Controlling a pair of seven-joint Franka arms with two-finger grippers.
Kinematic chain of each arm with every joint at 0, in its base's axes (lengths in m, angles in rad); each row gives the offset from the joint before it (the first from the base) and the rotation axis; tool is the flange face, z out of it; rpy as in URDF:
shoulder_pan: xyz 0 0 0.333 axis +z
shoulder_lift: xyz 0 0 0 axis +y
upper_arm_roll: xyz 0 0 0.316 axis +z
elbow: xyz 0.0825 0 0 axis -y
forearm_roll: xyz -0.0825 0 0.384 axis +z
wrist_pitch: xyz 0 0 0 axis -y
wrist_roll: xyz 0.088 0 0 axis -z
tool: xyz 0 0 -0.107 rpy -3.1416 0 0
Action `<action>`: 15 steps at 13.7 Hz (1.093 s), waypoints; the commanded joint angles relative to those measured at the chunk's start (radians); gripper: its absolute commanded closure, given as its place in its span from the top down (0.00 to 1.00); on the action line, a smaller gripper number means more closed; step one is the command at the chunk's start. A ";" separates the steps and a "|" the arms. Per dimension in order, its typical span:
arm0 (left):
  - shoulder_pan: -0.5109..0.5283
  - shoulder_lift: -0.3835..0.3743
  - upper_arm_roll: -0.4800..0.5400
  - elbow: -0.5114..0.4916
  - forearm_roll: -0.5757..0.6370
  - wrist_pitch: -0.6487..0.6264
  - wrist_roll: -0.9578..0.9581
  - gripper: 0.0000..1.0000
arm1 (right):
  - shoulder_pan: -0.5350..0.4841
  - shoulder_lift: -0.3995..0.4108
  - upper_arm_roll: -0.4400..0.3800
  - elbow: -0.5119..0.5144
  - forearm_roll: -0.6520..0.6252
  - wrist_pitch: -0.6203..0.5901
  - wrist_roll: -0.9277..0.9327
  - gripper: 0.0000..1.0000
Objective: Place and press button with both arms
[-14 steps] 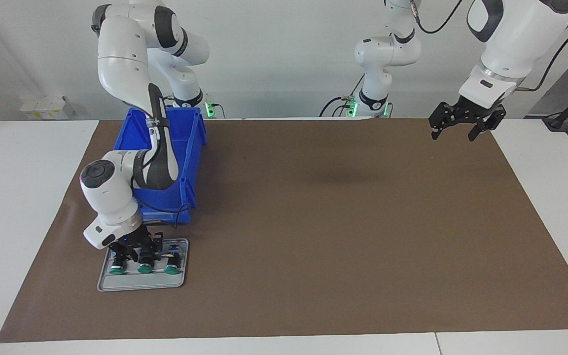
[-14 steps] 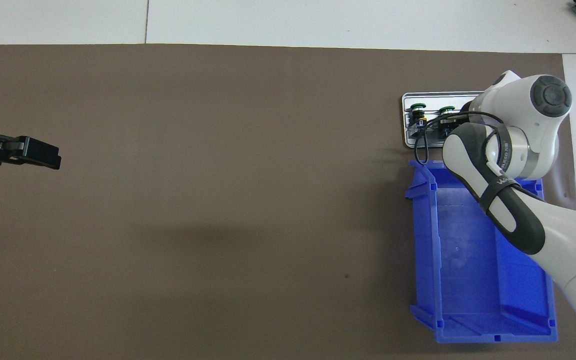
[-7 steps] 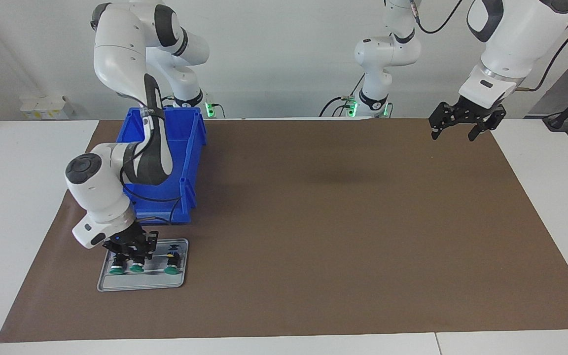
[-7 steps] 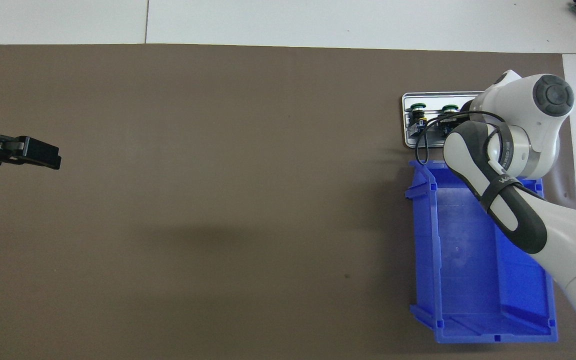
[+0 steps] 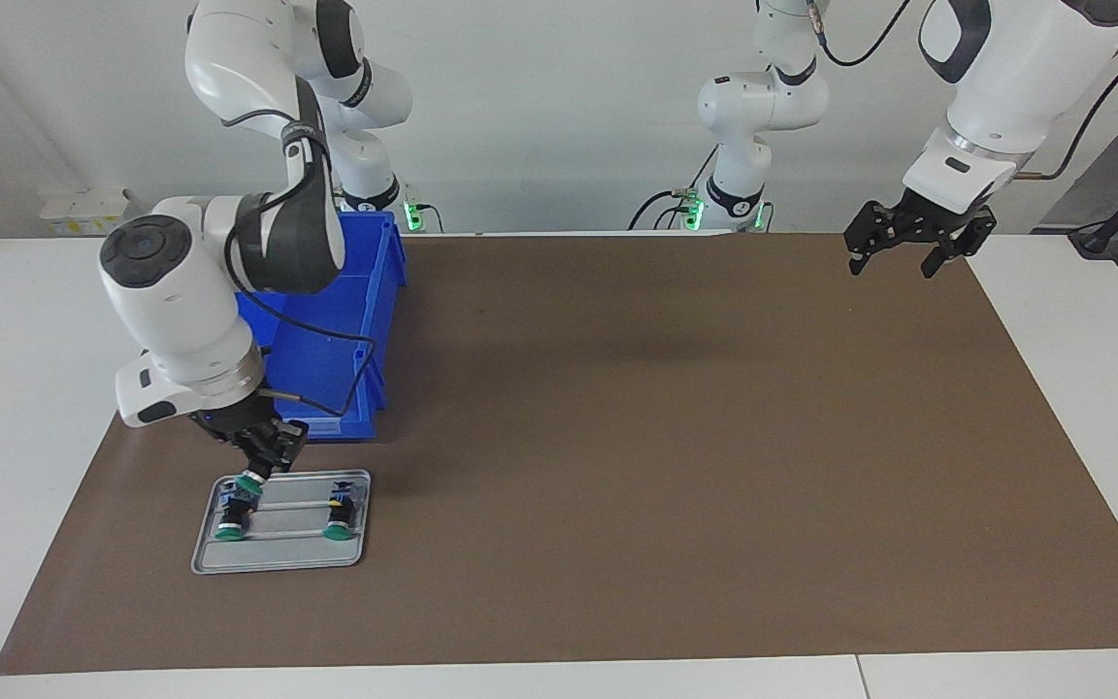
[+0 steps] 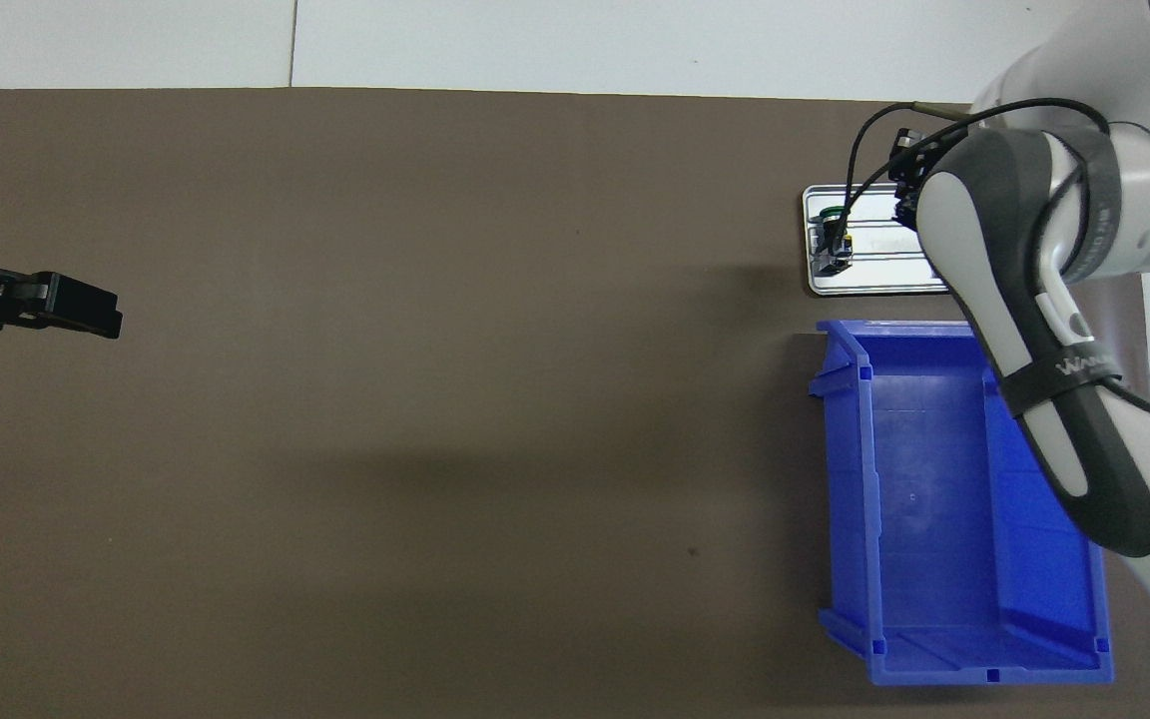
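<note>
My right gripper (image 5: pixel 261 466) hangs well above the grey tray (image 5: pixel 278 561), shut on a green-capped button (image 5: pixel 249 482) that it holds clear of the tray. Two more buttons lie on the tray, one (image 5: pixel 227 527) toward the right arm's end and one (image 5: pixel 335 525) toward the table's middle. From overhead the right arm covers part of the tray (image 6: pixel 874 290), and only one button (image 6: pixel 832 238) shows there. My left gripper (image 5: pixel 894 258) (image 6: pixel 66 305) waits open and empty, high over the mat's corner at the left arm's end.
A blue bin (image 5: pixel 365 320) (image 6: pixel 944 499) stands beside the tray, nearer to the robots, under the right arm's forearm. A brown mat (image 5: pixel 666 437) covers the table, with white tabletop around it.
The right gripper closed on the middle button and rose with it off the tray, the arm lifting well up. The left arm has not moved.
</note>
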 commanded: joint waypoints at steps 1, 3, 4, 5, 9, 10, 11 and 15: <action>0.008 -0.027 -0.006 -0.033 0.013 0.013 0.009 1.00 | 0.086 0.003 0.005 0.023 -0.029 -0.020 0.381 0.00; 0.008 -0.027 -0.005 -0.033 0.013 0.013 0.009 1.00 | 0.146 -0.007 0.011 0.017 -0.027 -0.019 0.635 0.00; 0.008 -0.027 -0.005 -0.033 0.013 0.013 0.009 1.00 | 0.181 -0.010 0.011 0.012 -0.024 -0.020 0.746 0.00; 0.008 -0.027 -0.005 -0.033 0.013 0.013 0.009 1.00 | 0.221 -0.011 0.011 0.009 -0.024 -0.022 0.843 0.00; 0.008 -0.027 -0.005 -0.033 0.013 0.013 0.009 1.00 | 0.379 0.004 0.014 0.008 -0.014 0.018 1.222 0.00; 0.008 -0.027 -0.005 -0.033 0.013 0.013 0.009 1.00 | 0.423 0.016 0.014 0.008 -0.013 0.019 1.280 0.00; 0.008 -0.027 -0.006 -0.033 0.013 0.011 0.001 1.00 | 0.449 0.038 0.016 0.008 -0.012 0.023 1.325 0.00; -0.007 -0.035 -0.009 -0.035 0.013 0.020 0.012 1.00 | 0.594 0.160 0.016 0.023 -0.029 0.119 1.543 0.00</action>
